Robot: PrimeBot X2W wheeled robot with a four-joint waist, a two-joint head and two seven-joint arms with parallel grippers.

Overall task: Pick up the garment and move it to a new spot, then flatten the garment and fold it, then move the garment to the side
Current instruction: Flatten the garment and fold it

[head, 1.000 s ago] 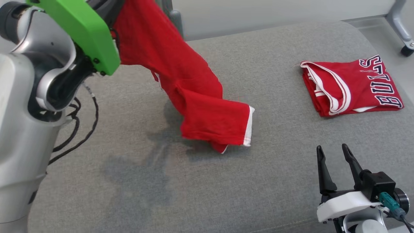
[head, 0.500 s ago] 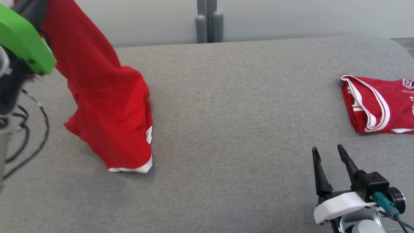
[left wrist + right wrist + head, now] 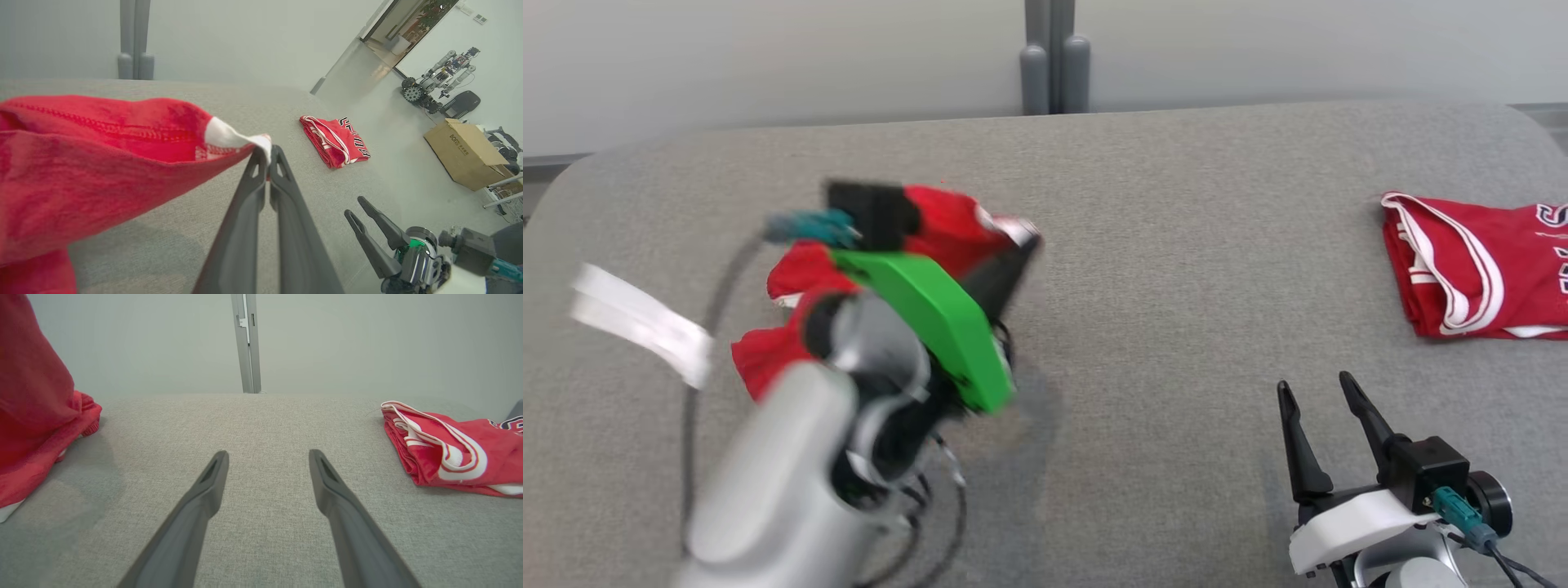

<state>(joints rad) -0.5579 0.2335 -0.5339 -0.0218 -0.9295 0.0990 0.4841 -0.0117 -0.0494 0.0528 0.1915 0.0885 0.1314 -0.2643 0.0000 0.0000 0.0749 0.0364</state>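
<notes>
The garment [image 3: 768, 359] is red with white trim and lies bunched on the left of the grey surface, partly hidden behind my blurred left arm. My left gripper [image 3: 267, 157] is shut on a white-edged corner of the garment [image 3: 102, 155], which hangs from the fingertips and spreads down to the left. In the right wrist view the garment [image 3: 36, 416] drapes at the left edge. My right gripper [image 3: 1319, 392] stands open at the lower right, well away from it, with nothing between its fingers [image 3: 208, 486].
A second red jersey [image 3: 1470, 269] with white trim and lettering lies folded at the right edge of the grey padded surface [image 3: 1160, 269]. A grey post [image 3: 1054, 65] stands behind the surface. Past its right end are a cardboard box [image 3: 461, 151] and another robot.
The head camera has swung left. My left arm has dropped from high at the upper left down over the surface, lowering the hanging garment into a heap. The right gripper has stayed open.
</notes>
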